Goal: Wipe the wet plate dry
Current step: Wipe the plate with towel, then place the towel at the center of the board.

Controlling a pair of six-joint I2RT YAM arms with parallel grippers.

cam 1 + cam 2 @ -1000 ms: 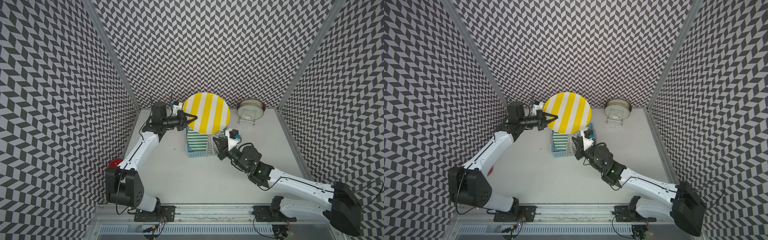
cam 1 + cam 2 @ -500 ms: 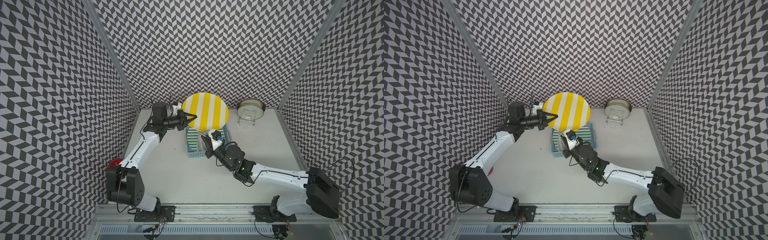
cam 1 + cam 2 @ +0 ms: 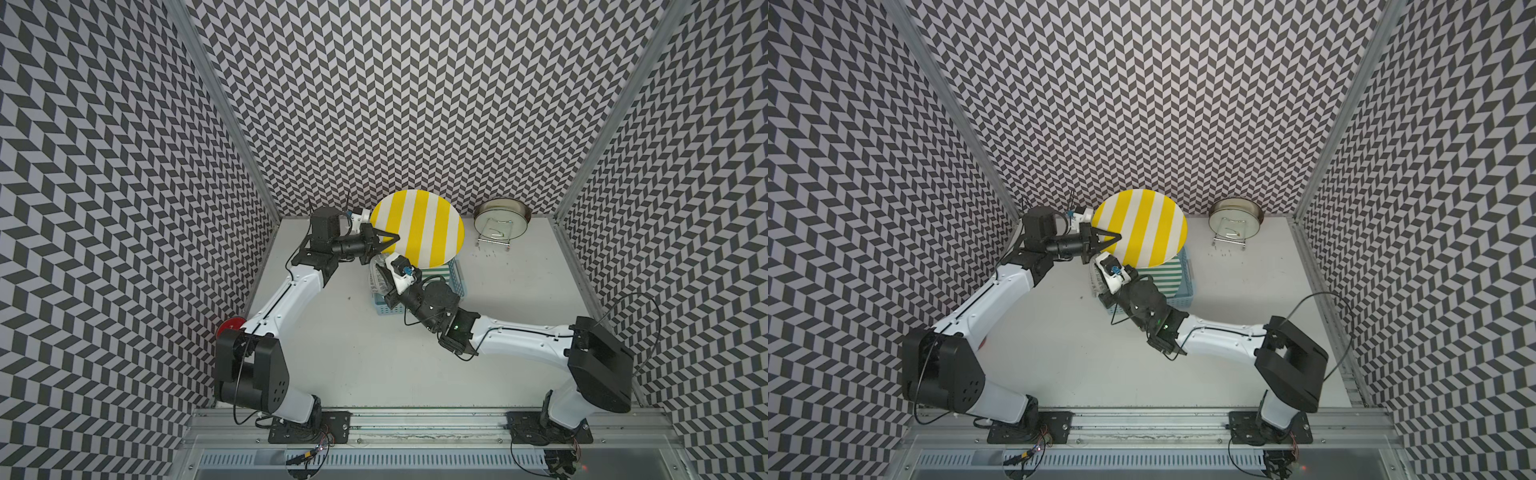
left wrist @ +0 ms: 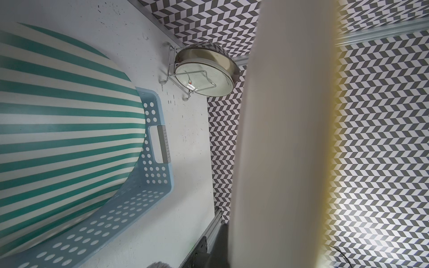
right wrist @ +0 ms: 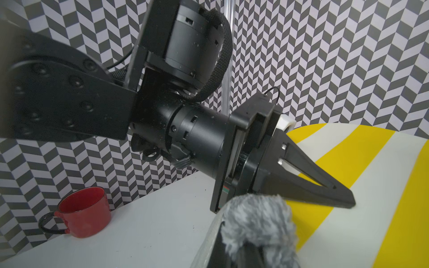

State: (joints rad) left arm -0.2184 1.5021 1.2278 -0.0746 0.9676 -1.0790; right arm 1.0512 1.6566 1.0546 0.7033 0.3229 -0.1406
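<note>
Plate (image 3: 419,228), round with broad yellow and white stripes, stood tilted above the basket (image 3: 458,277). You saw the left hand (image 3: 392,239) clenched on its rim; the right hand (image 3: 381,272) gripped a grey fluffy cloth (image 5: 257,222) beside that rim.

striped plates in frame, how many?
2. The yellow-striped plate is held aloft at its rim by the left end effector; the green-striped plate lies in the blue basket. Others could be hidden beneath it.
</note>
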